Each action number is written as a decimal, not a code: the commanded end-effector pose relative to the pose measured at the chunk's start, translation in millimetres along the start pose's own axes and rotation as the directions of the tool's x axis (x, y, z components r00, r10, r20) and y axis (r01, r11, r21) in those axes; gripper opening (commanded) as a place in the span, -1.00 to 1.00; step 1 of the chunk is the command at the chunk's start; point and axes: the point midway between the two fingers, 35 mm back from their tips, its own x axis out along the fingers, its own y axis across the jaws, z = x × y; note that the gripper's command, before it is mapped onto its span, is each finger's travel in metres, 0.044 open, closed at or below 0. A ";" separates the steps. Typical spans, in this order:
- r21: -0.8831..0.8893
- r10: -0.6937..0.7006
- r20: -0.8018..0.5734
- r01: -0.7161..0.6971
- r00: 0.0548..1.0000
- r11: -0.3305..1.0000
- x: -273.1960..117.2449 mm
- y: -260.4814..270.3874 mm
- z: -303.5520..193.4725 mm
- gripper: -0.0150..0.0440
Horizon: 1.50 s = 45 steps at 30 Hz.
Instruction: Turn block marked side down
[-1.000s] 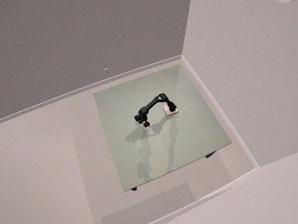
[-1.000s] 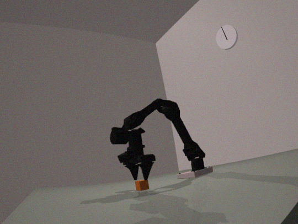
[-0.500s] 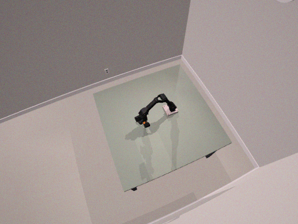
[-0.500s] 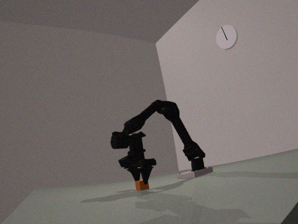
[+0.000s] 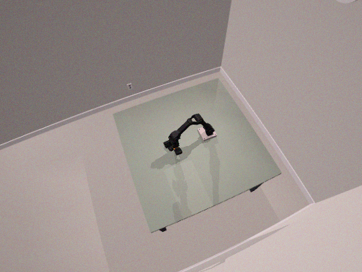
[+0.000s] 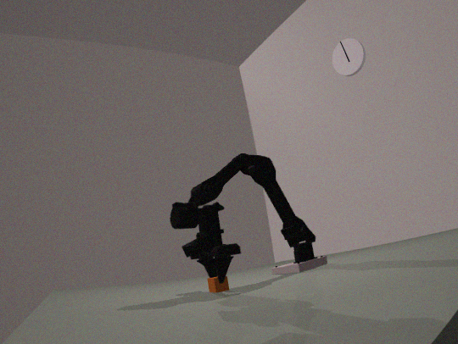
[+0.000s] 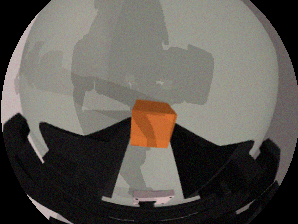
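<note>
The orange block stands on the pale green table. Only a small bit of it shows under the arm in the top view. My gripper points down and is shut on the block, with one finger on each of two opposite sides. The block is upright and level, as far as I can tell. I see no mark on the faces in view, and the fingers hide parts of its sides. Its underside is hidden.
The arm's pale pink base plate stands on the table, with the arm arching from it to the block. Shadows of the arm lie across the table. Room walls stand beyond the table edges.
</note>
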 end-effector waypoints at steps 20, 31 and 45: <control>-0.007 0.002 0.050 -0.002 0.999 1.000 -26.7 0.5 0.9 -0.49; -0.010 0.003 0.212 0.000 0.977 1.000 -21.5 1.1 2.4 -0.49; -0.008 0.004 0.408 -0.001 0.913 1.000 -19.6 0.9 -1.0 -0.49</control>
